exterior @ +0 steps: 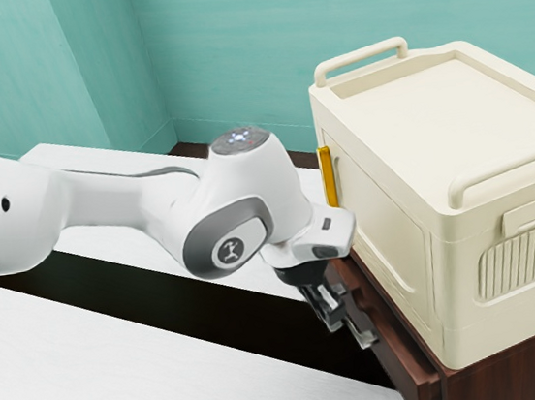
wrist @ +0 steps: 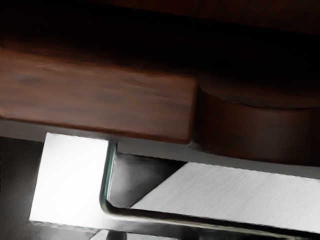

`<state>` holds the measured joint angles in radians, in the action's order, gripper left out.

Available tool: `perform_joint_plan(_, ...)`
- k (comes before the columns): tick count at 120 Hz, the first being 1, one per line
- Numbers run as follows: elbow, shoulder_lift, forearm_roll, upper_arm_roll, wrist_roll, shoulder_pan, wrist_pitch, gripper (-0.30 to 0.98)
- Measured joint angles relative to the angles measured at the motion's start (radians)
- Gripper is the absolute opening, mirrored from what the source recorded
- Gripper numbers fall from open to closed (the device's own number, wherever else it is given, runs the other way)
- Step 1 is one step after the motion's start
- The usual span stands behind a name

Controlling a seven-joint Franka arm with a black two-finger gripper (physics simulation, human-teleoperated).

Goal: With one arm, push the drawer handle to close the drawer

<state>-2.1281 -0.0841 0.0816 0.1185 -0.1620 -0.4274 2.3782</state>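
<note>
Where light falls, the wooden drawer (wrist: 100, 97) looks reddish-brown.

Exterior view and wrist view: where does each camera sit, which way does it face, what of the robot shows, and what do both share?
Exterior view: beside the arm, angled down toward the beige case, drawer and teal wall; the arm enters from the view's left, ending in the gripper.
Wrist view: on the hand, aimed closely at brown wood; whether the pale bracket is robot, I cannot tell.
Shared: brown wood, and apparently a white surface.
</note>
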Motion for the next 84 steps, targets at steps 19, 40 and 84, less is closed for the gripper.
perform_joint_plan(19,0.008,-0.018,-0.001,0.002,-0.026,0.004,0.070,0.10)
perform_joint_plan(40,0.018,-0.026,0.008,0.003,-0.054,0.007,0.103,0.11)
perform_joint_plan(84,0.285,0.234,0.125,-0.163,0.042,0.335,-0.433,0.52)
